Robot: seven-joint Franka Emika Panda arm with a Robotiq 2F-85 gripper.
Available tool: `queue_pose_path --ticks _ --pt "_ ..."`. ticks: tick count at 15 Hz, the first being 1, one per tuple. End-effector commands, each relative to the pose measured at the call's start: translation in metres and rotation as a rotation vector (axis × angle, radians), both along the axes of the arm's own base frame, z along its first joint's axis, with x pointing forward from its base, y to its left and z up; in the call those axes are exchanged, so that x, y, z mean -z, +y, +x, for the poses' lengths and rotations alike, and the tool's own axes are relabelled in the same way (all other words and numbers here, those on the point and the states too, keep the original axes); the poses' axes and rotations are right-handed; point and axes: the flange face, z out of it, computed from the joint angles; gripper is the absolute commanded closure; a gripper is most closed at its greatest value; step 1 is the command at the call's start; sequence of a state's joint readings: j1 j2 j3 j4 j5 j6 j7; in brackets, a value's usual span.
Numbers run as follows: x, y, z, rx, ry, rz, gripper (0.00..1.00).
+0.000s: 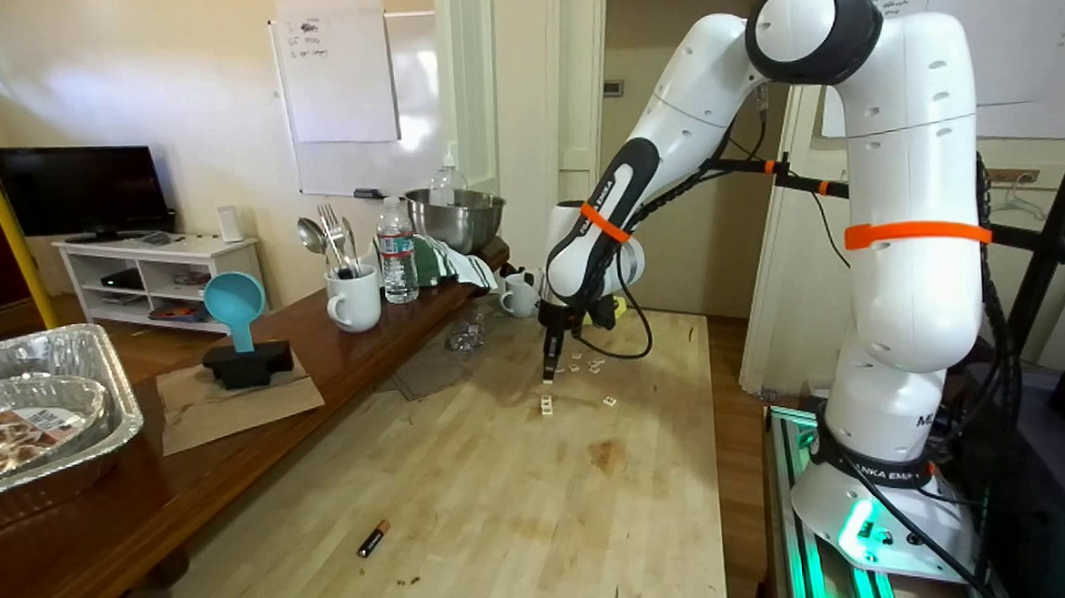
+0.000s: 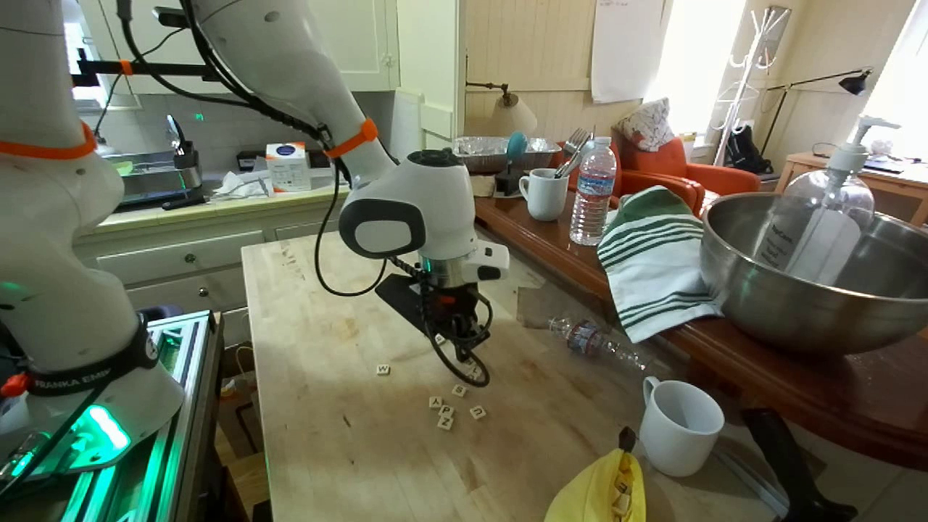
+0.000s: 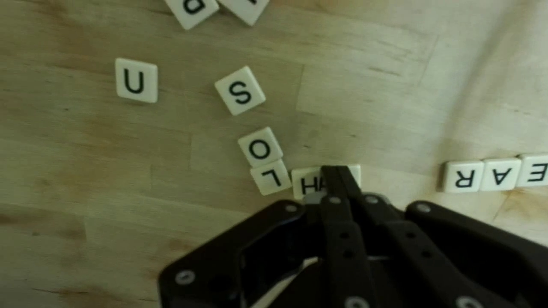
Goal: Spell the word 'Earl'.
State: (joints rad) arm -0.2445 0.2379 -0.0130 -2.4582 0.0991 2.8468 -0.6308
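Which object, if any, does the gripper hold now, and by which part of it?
Nothing, it seems: the gripper is shut, with nothing visible between its fingers.

wrist view | L tile [image 3: 270,177] touching O tile [image 3: 260,147] | R-A-E tile row [image 3: 500,175] well right of both

This looks like a home kitchen. There are drawers [image 2: 156,261] under a counter [image 2: 239,209], mugs [image 2: 681,431], a TV [image 1: 80,190] and orange chairs [image 2: 667,161].
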Motion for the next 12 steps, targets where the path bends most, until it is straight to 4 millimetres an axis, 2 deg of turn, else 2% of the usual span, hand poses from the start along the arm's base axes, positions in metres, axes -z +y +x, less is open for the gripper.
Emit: queue_pose_path --ticks 1,6,12 --pt "0.009 -0.019 0.004 0.027 -0.018 -0.017 1.00" --pt "0.006 -0.039 0.004 0.068 -0.033 -0.027 1.00" --pt "-0.016 -0.035 0.002 0.064 -0.083 -0.039 1.00"
